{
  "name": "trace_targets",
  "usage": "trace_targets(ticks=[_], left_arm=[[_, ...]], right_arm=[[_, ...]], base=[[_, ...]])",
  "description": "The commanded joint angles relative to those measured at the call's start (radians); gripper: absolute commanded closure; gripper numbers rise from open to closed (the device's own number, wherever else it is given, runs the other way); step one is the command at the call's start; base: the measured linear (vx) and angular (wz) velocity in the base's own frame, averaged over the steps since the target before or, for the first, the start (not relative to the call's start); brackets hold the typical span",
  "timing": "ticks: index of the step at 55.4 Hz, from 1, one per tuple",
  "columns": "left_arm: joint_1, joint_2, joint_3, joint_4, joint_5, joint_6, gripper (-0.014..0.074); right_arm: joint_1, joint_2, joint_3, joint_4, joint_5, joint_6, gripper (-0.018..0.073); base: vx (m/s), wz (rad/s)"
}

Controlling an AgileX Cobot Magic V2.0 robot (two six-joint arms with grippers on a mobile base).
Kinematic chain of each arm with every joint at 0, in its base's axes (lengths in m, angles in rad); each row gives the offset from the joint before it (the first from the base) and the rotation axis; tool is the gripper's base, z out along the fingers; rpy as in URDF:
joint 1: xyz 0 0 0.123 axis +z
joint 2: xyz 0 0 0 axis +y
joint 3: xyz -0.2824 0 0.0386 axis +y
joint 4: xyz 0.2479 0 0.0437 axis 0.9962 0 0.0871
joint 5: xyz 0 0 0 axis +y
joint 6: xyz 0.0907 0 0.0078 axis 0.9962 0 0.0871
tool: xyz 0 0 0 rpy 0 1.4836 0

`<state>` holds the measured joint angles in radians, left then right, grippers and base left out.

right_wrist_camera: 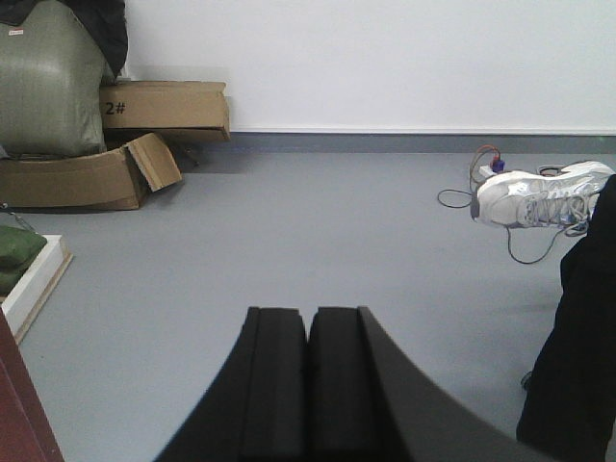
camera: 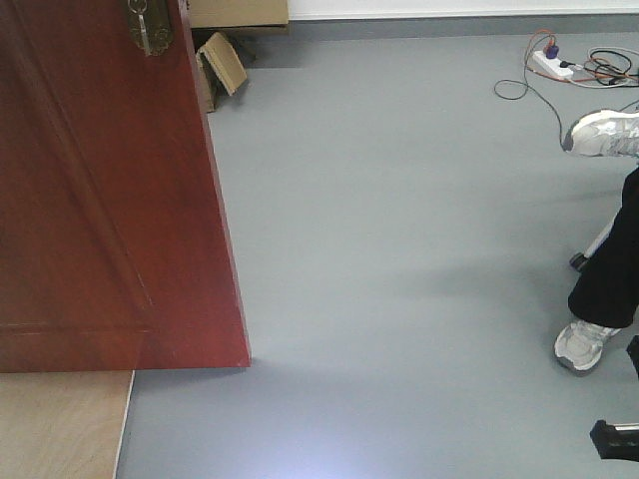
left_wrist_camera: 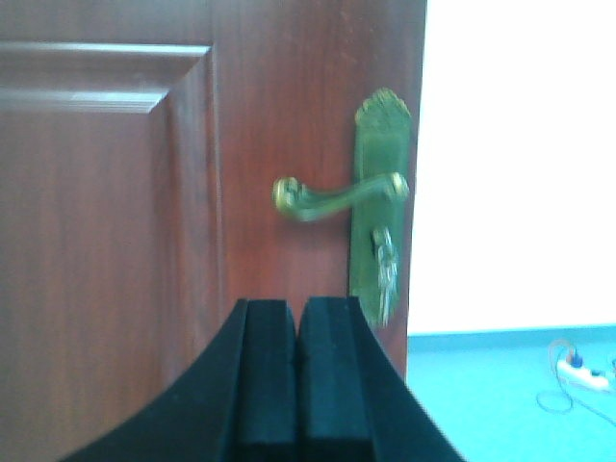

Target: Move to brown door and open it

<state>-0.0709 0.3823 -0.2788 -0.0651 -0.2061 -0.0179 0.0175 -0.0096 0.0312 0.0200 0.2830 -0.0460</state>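
Observation:
The brown door [camera: 100, 200] fills the left of the front view, its free edge slanting down to the floor. In the left wrist view the brown door [left_wrist_camera: 125, 192] faces me, with a brass lever handle [left_wrist_camera: 332, 195] on a brass lock plate [left_wrist_camera: 378, 202] and keys hanging below. My left gripper [left_wrist_camera: 297, 306] is shut, empty, and sits below and a little left of the handle, apart from it. My right gripper [right_wrist_camera: 308, 313] is shut and empty over the grey floor. A sliver of the brown door [right_wrist_camera: 19, 404] shows at that view's bottom left.
A seated person's legs and white shoes [camera: 602, 135] are at the right. A power strip with cables [camera: 559, 66] lies on the floor at the back right. Cardboard boxes [right_wrist_camera: 115, 144] and a green sack [right_wrist_camera: 48, 77] stand by the far wall. A plywood board [camera: 60, 424] lies under the door.

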Motion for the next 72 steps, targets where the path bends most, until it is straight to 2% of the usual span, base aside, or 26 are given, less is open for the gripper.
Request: trace_targets(ticks=[1,8,12,15,17,27,35,44,72], left_arm=[[0.030,-0.138,0.085,-0.006,-0.078,-0.002,0.0600],[0.072,-0.311,0.235,-0.006,-0.073,-0.004,0.0600],[0.076,-0.390,0.300,-0.006,-0.064,-0.004,0.0600],[0.075,-0.415,0.285,-0.006,0.078,-0.004,0.0600],[0.075,-0.403,0.283,-0.006,0.122,-0.004,0.0600],[0.076,-0.399,0.288,-0.006,0.308,-0.004,0.0600],[0.076,-0.399,0.288,-0.006,0.412,-0.004,0.0600],[0.076,-0.399,0.288,-0.006,0.458,-0.004,0.0600],[0.076,-0.399,0.288,-0.006,0.459,-0.004,0.0600]], right_arm=[[-0.002,-0.013,0.004,-0.007,-0.082,-0.006,0.0559],[-0.002,-0.013,0.004,-0.007,-0.082,-0.006,0.0559],[-0.002,-0.013,0.004,-0.007,-0.082,-0.006,0.0559],[-0.002,-0.013,0.004,-0.007,-0.082,-0.006,0.0559],[-0.002,-0.013,0.004,-0.007,-0.082,-0.006,0.0559],[-0.002,-0.013,0.004,-0.007,-0.082,-0.006,0.0559],[-0.002,-0.013,0.004,-0.007,-0.082,-0.006,0.0559],[-0.002,-0.013,0.004,-0.007,-0.082,-0.006,0.0559],[-0.002,-0.013,0.004,-0.007,-0.082,-0.006,0.0559]], base=[[0.00,0.00],[0.00,0.00],[0.00,0.00],[0.00,0.00],[0.00,0.00],[0.00,0.00],[0.00,0.00],[0.00,0.00],[0.00,0.00]])
